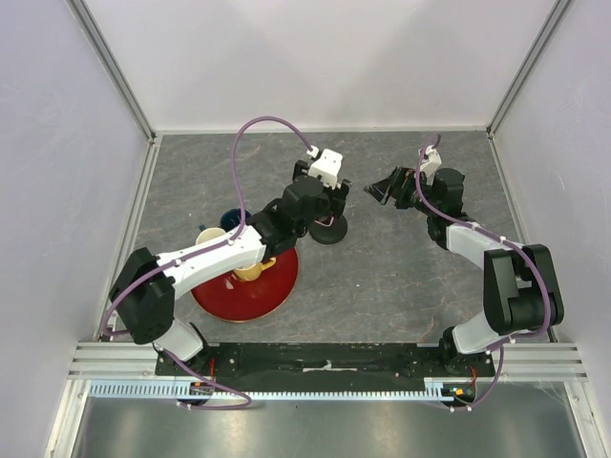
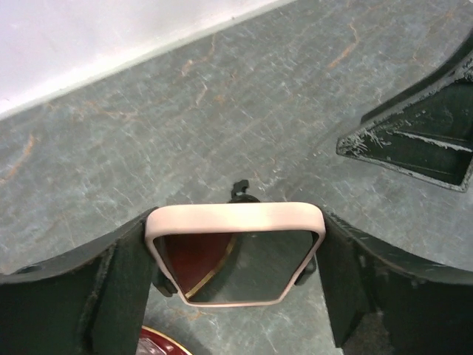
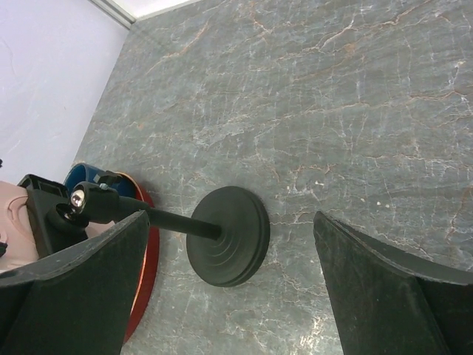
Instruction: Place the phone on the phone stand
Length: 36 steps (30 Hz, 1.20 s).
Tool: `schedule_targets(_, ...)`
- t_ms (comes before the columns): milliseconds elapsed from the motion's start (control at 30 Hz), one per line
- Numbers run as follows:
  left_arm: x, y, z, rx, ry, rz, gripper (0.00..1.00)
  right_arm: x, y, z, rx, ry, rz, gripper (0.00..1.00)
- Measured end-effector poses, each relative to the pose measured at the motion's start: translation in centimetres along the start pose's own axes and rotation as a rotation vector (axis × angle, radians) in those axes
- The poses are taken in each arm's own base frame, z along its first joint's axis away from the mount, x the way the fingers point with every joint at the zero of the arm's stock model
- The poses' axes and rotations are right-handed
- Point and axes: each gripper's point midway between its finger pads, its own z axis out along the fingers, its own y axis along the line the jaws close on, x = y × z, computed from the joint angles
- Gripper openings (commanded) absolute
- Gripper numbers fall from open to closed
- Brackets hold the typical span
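My left gripper [image 1: 329,197] is opening around the phone [image 2: 235,255], its pink rim between the fingers, the black screen facing the wrist camera. The phone sits at the head of the black phone stand [image 1: 329,230]. A small part of the stand's clamp head [image 2: 240,188] shows behind the phone's top edge. The right wrist view shows the stand's disc base [image 3: 228,235], its thin post and clamp head [image 3: 81,200], with the pink phone [image 3: 15,214] at the head. My right gripper [image 1: 385,186] is open and empty, to the right of the stand; its fingers [image 3: 392,288] frame the base.
A red round tray [image 1: 246,286] lies left of the stand under my left arm, with yellow mugs [image 1: 250,270] on it and a blue cup [image 1: 232,220] behind. White walls enclose the grey table on three sides.
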Motion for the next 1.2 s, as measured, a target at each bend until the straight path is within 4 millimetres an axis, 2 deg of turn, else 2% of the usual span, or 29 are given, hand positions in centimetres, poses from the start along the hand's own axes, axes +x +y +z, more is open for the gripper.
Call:
schedule_targets(67, 0.2, -0.1, -0.1, 0.002, 0.010, -0.015, 0.93, 0.0, 0.1, 0.0, -0.007, 0.002, -0.001, 0.98)
schedule_targets(267, 2.3, -0.4, -0.6, 0.020, 0.094, -0.022, 0.95, 0.1, 0.6, 0.0, -0.028, 0.006, -0.007, 0.98)
schedule_targets(533, 2.1, -0.7, -1.8, 0.059, 0.117, -0.048, 0.96, 0.3, 1.3, 0.2, -0.053, 0.016, -0.015, 0.98)
schedule_targets(967, -0.7, 0.1, -5.0, 0.084, 0.095, -0.116, 0.98, 0.6, 1.9, 0.5, -0.069, 0.028, -0.038, 0.98)
schedule_targets(1200, -5.0, 1.9, -10.0, 0.111, -0.010, -0.170, 0.98, 0.5, 1.5, 0.5, -0.050, 0.038, -0.077, 0.98)
